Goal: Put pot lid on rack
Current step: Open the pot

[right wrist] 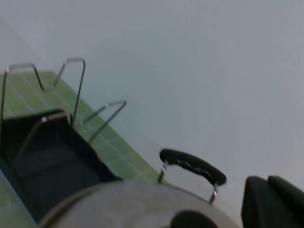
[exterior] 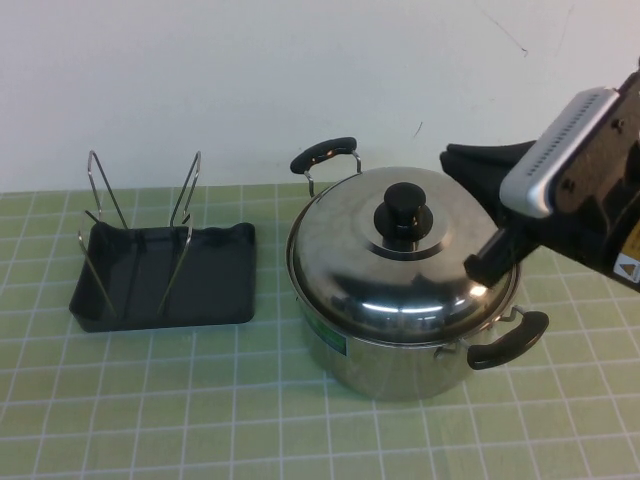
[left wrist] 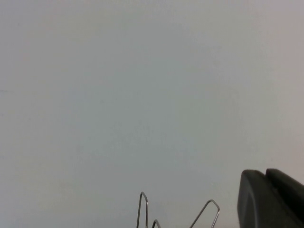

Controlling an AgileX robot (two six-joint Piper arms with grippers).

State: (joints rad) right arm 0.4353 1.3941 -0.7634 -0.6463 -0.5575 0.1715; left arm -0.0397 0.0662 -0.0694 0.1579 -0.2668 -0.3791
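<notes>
The shiny domed pot lid [exterior: 360, 265] with its black knob [exterior: 403, 208] lies on the steel pot [exterior: 390, 365] at centre right. The rack [exterior: 205, 290], a dark tray with two wire loops [exterior: 187, 190], stands to the pot's left and holds nothing. My right gripper [exterior: 483, 210] is shut, hovering over the lid's right side, just right of the knob. The right wrist view shows both of its fingers [right wrist: 273, 204], the lid [right wrist: 128, 209] and the rack [right wrist: 47, 156]. My left gripper [left wrist: 270, 199] shows only in the left wrist view, shut and empty, with the wire loop tips [left wrist: 142, 205] below.
The pot's two black handles stick out at the far left [exterior: 325, 152] and near right [exterior: 510, 338]. A white wall stands close behind the green tiled mat [exterior: 150, 420]. The mat is bare in front of the rack and the pot.
</notes>
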